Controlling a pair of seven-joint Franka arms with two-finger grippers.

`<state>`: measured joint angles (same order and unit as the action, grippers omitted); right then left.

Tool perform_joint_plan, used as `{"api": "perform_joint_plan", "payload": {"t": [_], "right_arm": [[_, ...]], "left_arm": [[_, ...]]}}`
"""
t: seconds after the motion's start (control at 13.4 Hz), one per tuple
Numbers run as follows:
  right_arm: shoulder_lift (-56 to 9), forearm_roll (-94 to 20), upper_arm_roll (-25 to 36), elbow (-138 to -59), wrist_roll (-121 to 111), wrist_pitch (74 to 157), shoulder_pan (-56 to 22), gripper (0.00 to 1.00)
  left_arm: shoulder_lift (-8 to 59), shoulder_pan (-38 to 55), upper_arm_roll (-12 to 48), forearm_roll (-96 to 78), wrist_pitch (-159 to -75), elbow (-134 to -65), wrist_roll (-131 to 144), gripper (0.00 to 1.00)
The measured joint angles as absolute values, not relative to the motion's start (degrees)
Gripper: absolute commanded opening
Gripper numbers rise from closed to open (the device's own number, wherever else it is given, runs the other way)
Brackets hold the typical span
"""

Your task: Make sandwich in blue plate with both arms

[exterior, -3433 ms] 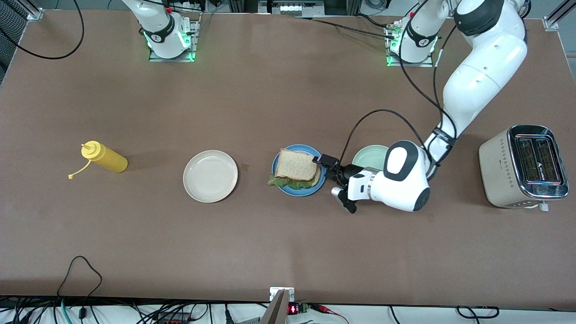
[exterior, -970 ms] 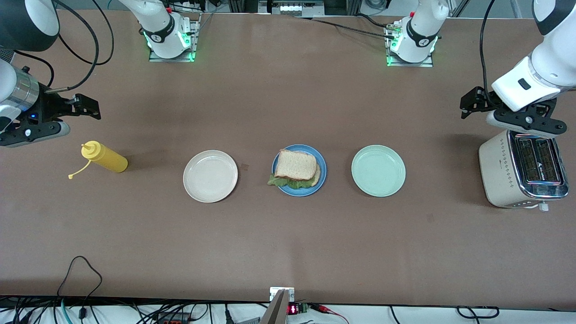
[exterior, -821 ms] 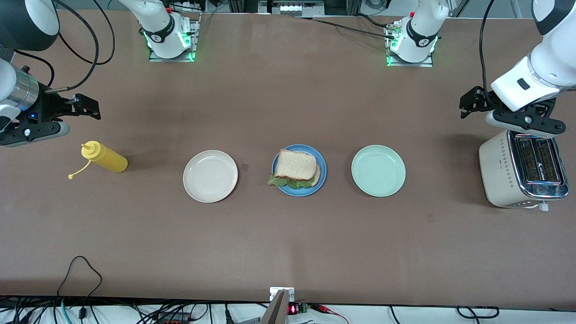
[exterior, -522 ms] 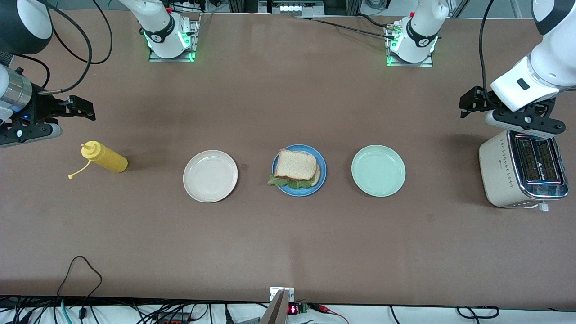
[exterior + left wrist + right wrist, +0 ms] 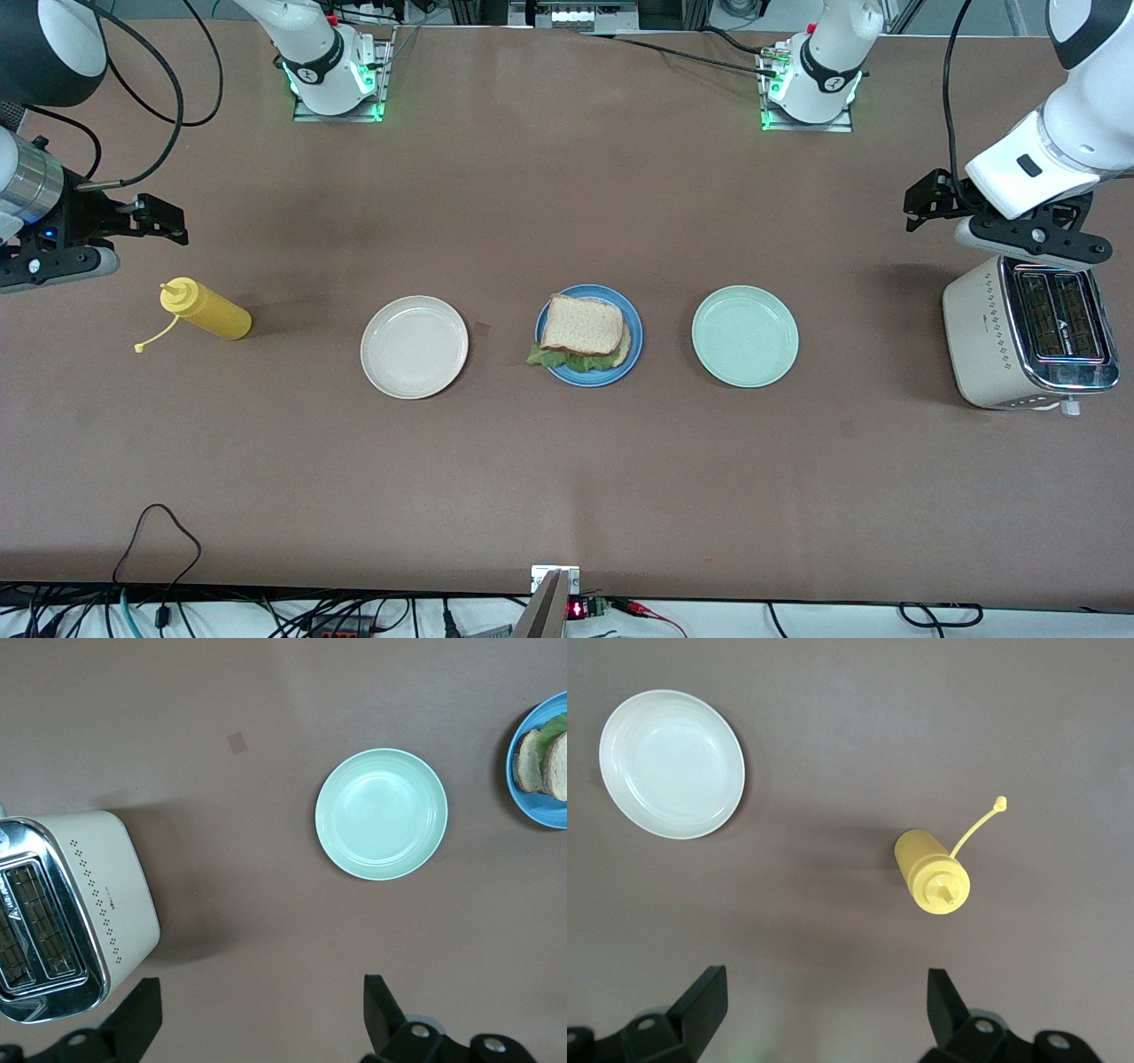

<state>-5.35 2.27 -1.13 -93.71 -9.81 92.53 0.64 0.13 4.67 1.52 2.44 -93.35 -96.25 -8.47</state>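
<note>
No readable text; toaster (image 5: 106,886) side marking too small to read.

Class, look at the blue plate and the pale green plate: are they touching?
Apart. The front view shows bare brown table between the blue plate and the pale green plate.

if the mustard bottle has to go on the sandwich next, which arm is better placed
Right, probably. The right pincer hangs open over the table close to the yellow mustard bottle, at its own end. The left pincer is open near the toaster, with the sandwich and plates between.
</note>
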Motion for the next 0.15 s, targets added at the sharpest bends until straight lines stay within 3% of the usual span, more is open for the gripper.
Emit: {"api": "perform_joint_plan", "payload": {"t": [0.15], "right_arm": [[-5.35, 2.27, -1.14, -93.71, -8.57, 92.38, 0.61, 1.00]], "left_arm": [[0.13, 4.70, 1.52, 2.44, -93.35, -96.25, -8.46, 1.00]]}}
